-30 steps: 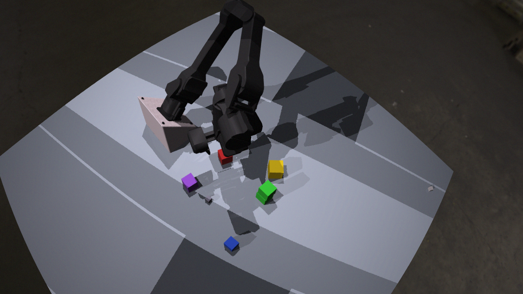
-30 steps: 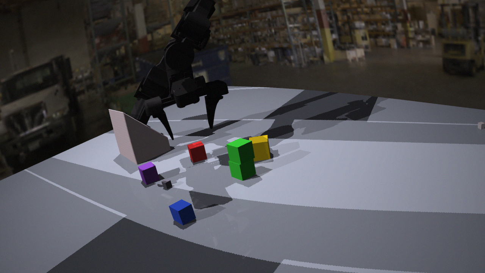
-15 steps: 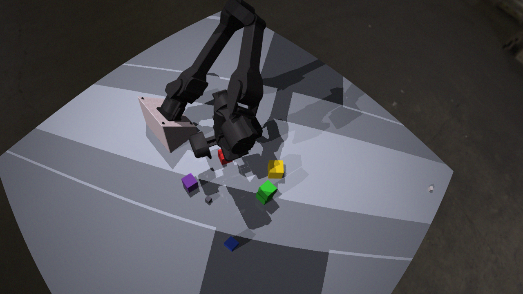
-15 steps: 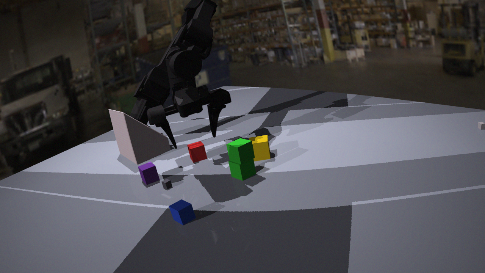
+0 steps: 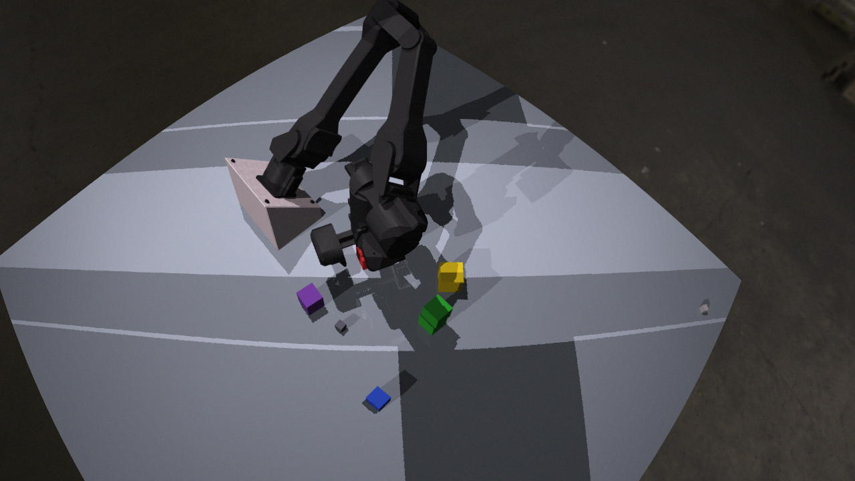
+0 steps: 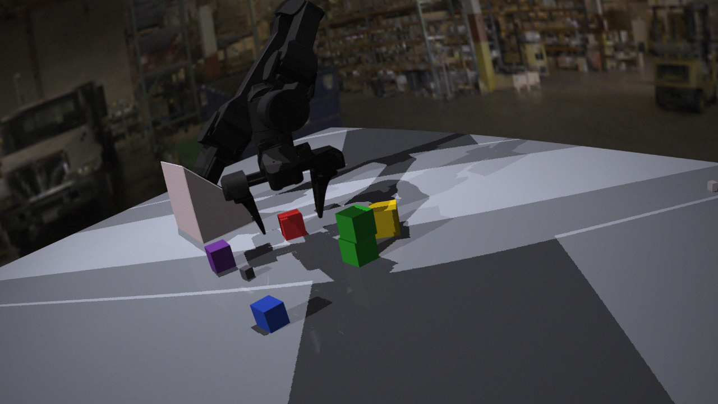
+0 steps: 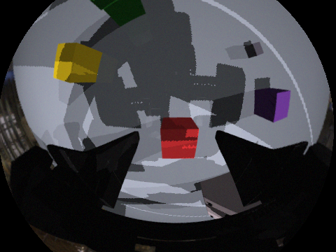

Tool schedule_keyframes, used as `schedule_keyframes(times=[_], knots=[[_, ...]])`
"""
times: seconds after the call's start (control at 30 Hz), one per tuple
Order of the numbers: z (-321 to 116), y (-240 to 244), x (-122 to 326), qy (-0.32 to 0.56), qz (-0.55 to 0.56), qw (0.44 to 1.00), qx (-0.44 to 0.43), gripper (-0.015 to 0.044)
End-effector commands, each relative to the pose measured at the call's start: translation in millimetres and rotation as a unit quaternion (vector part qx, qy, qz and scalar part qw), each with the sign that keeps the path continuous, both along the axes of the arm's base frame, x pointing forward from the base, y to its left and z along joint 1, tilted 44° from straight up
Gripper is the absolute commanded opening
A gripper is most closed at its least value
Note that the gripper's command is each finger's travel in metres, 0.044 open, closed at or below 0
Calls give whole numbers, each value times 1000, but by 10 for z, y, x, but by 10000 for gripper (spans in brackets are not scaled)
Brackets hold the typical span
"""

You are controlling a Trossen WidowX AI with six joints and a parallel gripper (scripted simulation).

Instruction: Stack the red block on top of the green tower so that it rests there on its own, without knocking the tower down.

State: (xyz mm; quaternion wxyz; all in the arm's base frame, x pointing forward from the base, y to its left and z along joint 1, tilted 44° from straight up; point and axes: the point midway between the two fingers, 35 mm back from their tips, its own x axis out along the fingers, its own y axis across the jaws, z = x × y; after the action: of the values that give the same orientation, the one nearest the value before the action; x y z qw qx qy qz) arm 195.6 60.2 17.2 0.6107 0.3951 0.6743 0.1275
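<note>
The end effector (image 6: 291, 225) (image 7: 178, 134) is spread wide, with nothing gripped. The red block (image 5: 361, 257) (image 6: 291, 224) (image 7: 179, 138) is seen apart from the green tower (image 5: 434, 314) (image 6: 357, 235) (image 7: 122, 8).

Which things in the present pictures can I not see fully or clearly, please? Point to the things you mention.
- Red block (image 5: 361, 258) (image 6: 291, 224) (image 7: 179, 143): top view, mostly hidden by the gripper (image 6: 291, 225) (image 7: 178, 134).
- Green tower (image 5: 434, 314) (image 6: 357, 235) (image 7: 125, 10): wrist view, cut off by the upper edge.
- Yellow block (image 5: 450, 276) (image 6: 387, 221) (image 7: 78, 63): exterior view, partly behind the tower.
- Shelves (image 6: 391, 50): exterior view, contents too blurred.
</note>
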Motion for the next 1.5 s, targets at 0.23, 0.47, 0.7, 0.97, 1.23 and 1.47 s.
schedule_keyframes(times=[0.23,0.47,0.7,0.97,1.23,1.47], knots=[[-47,51,-11,2,-1,1000,3,440],[-47,51,-11,2,-1,1000,3,440],[-45,49,-11,2,-1,1000,3,309],[-45,49,-11,2,-1,1000,3,118],[-31,34,-11,2,-1,1000,2,26],[139,-140,-19,2,-2,1000,1,0]])
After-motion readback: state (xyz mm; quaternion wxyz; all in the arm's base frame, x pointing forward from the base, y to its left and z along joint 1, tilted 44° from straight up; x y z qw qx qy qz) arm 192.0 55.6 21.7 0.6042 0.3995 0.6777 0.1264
